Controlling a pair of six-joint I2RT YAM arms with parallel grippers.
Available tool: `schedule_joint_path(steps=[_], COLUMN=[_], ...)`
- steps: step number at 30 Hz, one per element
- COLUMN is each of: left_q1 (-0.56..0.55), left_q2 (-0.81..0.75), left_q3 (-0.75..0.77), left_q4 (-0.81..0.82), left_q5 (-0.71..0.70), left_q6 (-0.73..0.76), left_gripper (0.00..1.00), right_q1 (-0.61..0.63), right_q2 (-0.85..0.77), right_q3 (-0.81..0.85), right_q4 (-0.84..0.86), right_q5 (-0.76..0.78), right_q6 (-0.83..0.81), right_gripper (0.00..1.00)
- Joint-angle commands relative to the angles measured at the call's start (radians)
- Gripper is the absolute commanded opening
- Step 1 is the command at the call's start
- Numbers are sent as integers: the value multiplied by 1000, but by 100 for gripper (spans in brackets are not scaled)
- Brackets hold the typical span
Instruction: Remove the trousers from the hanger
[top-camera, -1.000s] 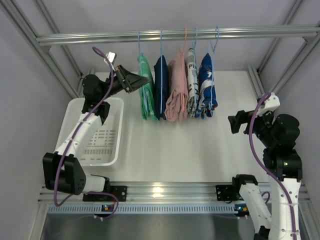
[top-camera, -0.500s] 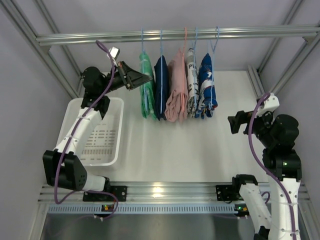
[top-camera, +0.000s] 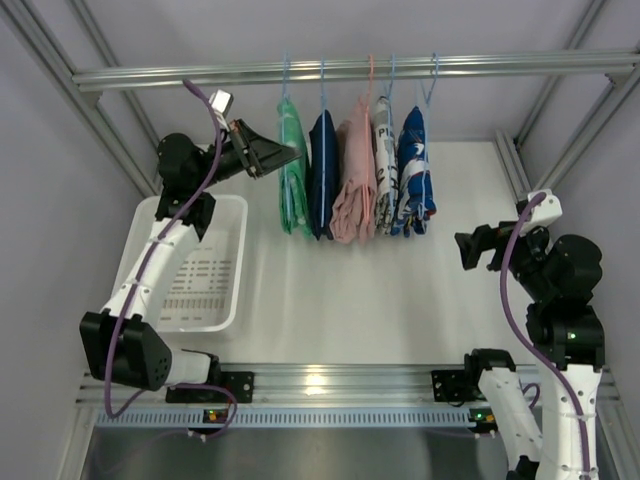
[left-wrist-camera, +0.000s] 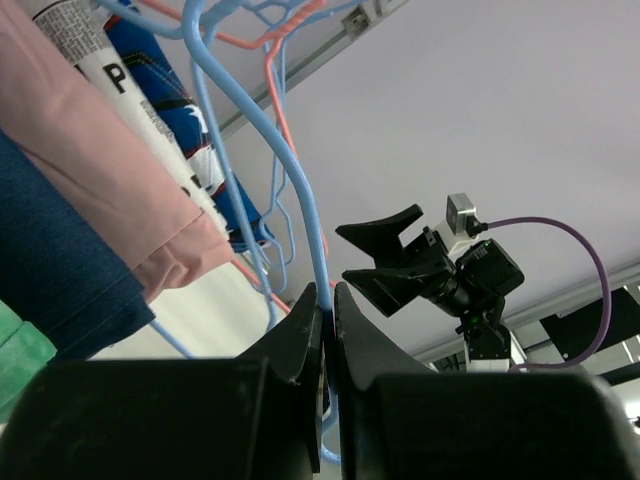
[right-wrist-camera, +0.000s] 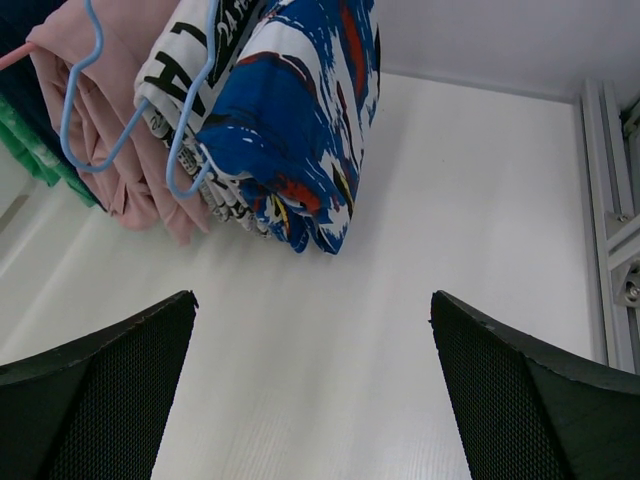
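The green trousers hang leftmost on the rail, on a light-blue wire hanger. My left gripper is raised beside them and is shut on the hanger's wire just above the trousers. In the left wrist view the jaws pinch the blue wire, and a corner of the green trousers shows at the lower left. My right gripper is open and empty, low at the right. In its own view it faces the table below the garments.
Right of the trousers hang a navy garment, a pink one, a white printed one and a blue patterned one. A white basket sits on the table at the left, under the left arm.
My left gripper has lifted slightly with the hanger in it. The hanger hook has slid a little to the right on the rail. The right arm has barely moved.
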Motion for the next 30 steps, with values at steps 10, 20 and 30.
schedule_joint_path(steps=[10,20,30], left_q1=[0,0,0], left_q2=[-136,-381,-541], left_q3=[153,-38,-114], left_q4=[273,118,-34], left_q5=[-57,-77,-68], left_q6=[36,112,120], left_gripper=[0,0,0], right_q1=[-19,-19,6], right_q2=[-18,-6,154], right_q3=[5,64,184], right_q4=[91,189,433], right_q5=[-72,-308,-520], right_q6=[21,225,618], right_gripper=[100,95,88])
